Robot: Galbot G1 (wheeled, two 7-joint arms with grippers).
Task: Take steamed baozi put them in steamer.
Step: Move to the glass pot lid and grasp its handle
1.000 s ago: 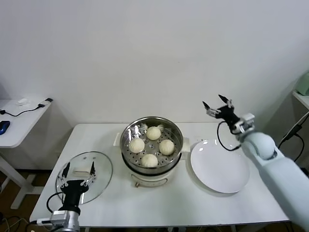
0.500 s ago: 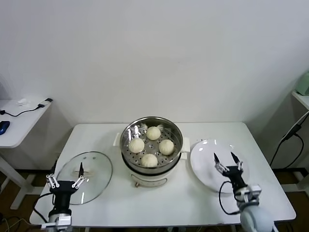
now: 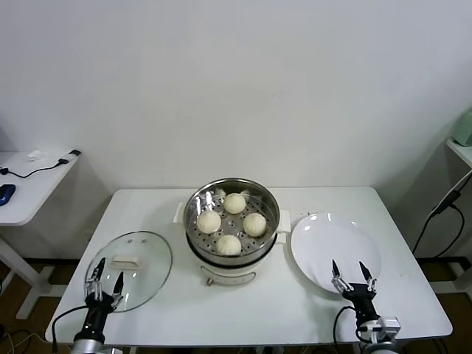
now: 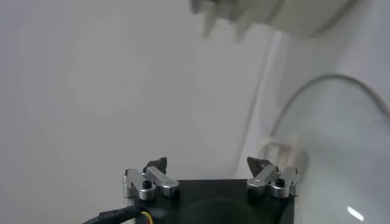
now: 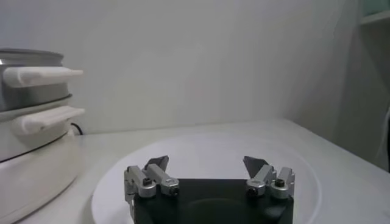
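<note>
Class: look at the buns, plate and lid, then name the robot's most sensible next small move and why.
Probably the left gripper reaching for the glass lid: all four baozi sit in the steamer, the plate is bare, and the right gripper holds nothing.

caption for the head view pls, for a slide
Four baozi sit in the steamer; plate bare, both open grippers, left and right, low at the near edge.

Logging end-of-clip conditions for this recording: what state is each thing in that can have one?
steamer: uncovered, holding all four buns on its tray.
steamed baozi: four, inside the steamer.
plate: empty, right of the steamer.
glass lid: off, lying flat on the table left of the steamer.
left gripper: open, empty, at the table's near left edge.
right gripper: open, empty, at the plate's near edge.
</note>
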